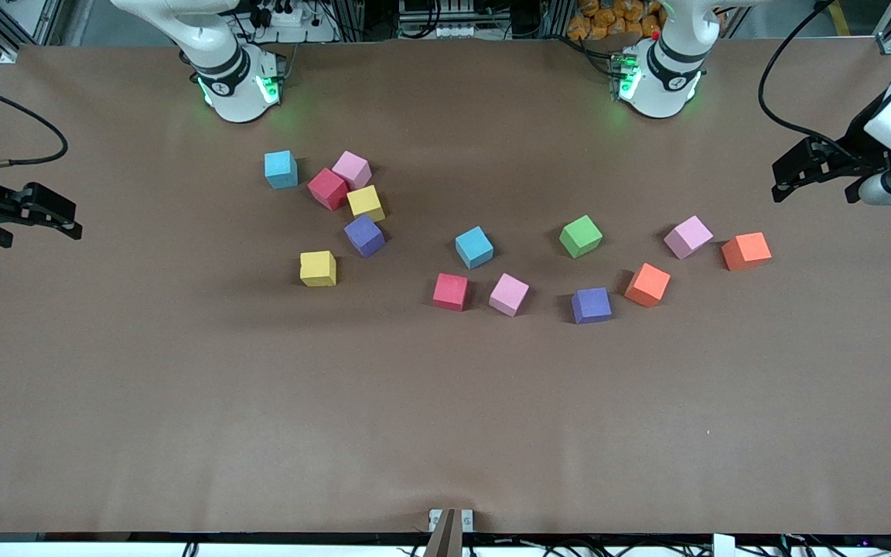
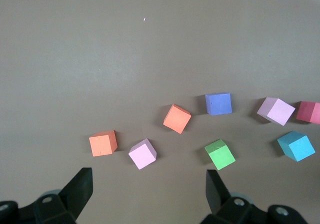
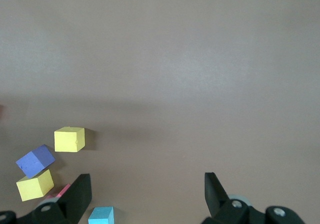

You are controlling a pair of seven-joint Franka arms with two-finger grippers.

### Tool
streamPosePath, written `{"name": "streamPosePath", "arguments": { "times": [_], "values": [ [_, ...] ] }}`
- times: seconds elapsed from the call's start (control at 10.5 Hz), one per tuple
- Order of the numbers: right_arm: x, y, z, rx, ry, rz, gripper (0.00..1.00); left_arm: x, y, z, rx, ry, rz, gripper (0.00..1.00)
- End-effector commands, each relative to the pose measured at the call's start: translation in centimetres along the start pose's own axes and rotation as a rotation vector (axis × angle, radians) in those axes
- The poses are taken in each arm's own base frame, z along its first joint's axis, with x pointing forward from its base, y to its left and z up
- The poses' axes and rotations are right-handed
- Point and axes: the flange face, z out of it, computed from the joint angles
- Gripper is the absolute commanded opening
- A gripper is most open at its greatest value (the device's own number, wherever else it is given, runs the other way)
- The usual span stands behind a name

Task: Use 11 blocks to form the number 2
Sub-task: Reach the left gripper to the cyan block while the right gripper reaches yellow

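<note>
Nothing built yet: blocks (image 1: 474, 247) lie scattered around the green cube (image 1: 580, 236); left gripper (image 1: 817, 172) and right gripper (image 1: 32, 213) both wait with jaws apart, empty

In your left wrist view the red block (image 2: 310, 112) is cut off by the picture's edge, so you see only part of it. In your right wrist view the sky blue block (image 3: 101, 216) runs off the edge, and a pink sliver (image 3: 62, 190) shows beside the right gripper's finger (image 3: 80, 193); you cannot tell which block it belongs to. In your front view both arms leave the picture at its sides.
</note>
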Motion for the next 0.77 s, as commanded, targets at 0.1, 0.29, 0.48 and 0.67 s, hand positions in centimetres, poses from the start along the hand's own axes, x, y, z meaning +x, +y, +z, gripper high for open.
{"name": "streamPosePath", "arguments": {
  "times": [0.1, 0.29, 0.48, 0.67],
  "values": [
    [-0.1, 0.3, -0.7, 0.068, 0.007, 0.008, 1.00, -0.7, 0.3, -1.2, -0.019, 0.005, -0.019, 1.00],
    [0.0, 0.4, -0.9, 0.058, 0.012, 0.006, 1.00, -0.3, 0.2, -0.3, -0.020, -0.011, -0.007, 1.00],
    [-0.1, 0.4, -1.0, 0.056, 0.015, 0.009, 1.00, -0.7, 2.3, 1.6, -0.021, -0.076, 0.036, 1.00],
    [0.0, 0.3, -1.1, 0.055, 0.014, 0.007, 1.00, -2.2, 6.3, 4.2, -0.020, -0.160, 0.088, 1.00]
  ]
}}
